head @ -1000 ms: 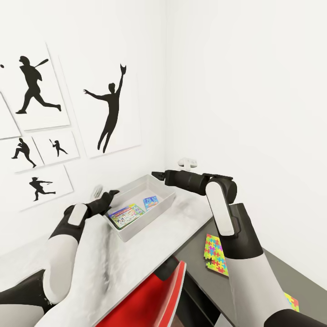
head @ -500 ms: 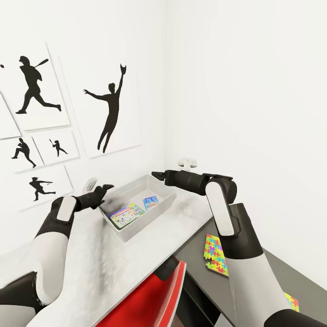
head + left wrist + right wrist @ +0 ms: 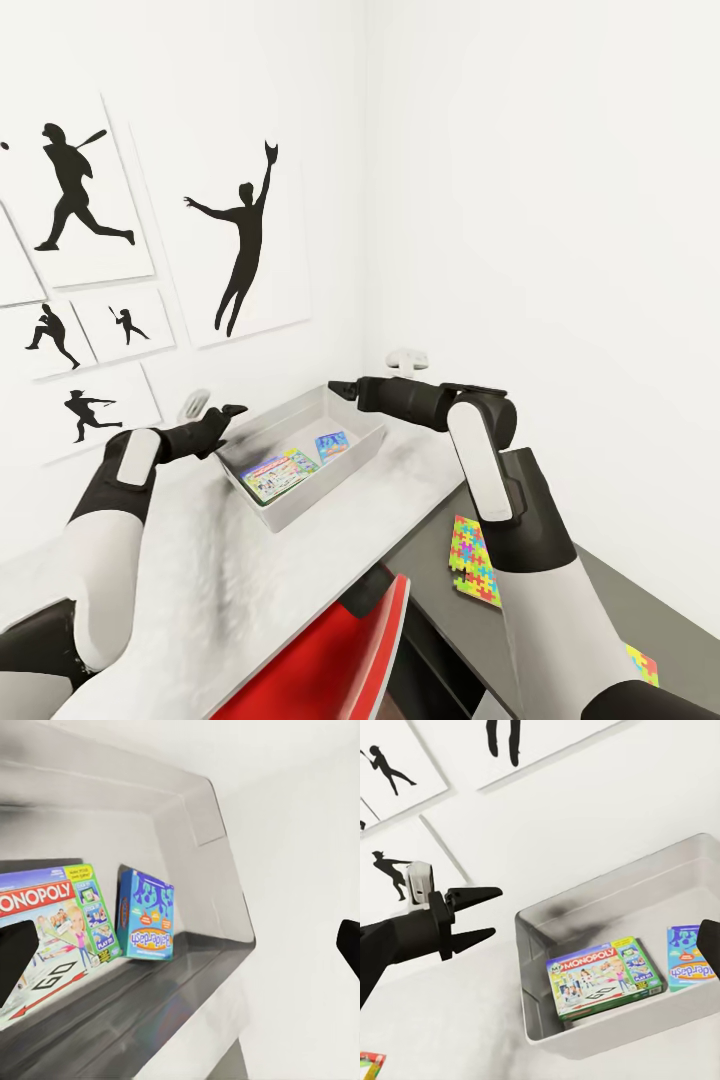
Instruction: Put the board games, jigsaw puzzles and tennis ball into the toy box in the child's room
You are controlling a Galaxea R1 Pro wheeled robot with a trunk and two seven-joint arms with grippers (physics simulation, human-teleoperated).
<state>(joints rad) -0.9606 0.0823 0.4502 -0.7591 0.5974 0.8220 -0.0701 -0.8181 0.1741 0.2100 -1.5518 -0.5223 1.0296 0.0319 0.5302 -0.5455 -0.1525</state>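
On the far left, black sports silhouette pictures (image 3: 245, 240) are hanging on the white wall of the child's room. Below them the left gripper (image 3: 228, 414) is hovering over the white table (image 3: 215, 590), just left of the toy box (image 3: 372, 438) and apart from its rim; the right wrist view is showing its two dark fingers (image 3: 472, 897) spread wide with nothing between them. The light grey toy box is sitting on the far part of the table near the corner of the room, and two board games are lying inside it: a Monopoly box (image 3: 279, 475) flat on the bottom toward the near left, and a smaller blue box (image 3: 332, 445) to its right, which in the left wrist view is leaning tilted against the inner wall (image 3: 148, 916). To the right, the right gripper (image 3: 343, 386) is hanging above the far rim of the toy box, and how far its jaws are parted I cannot tell. Near the front, a red chair (image 3: 330, 650) is standing tucked at the table's edge. Further right, a jigsaw puzzle (image 3: 474, 560) is lying flat on a lower dark grey surface (image 3: 440, 590), well apart from the toy box, and a corner of a second jigsaw puzzle (image 3: 643, 664) is peeking out beside the right arm at the near right.
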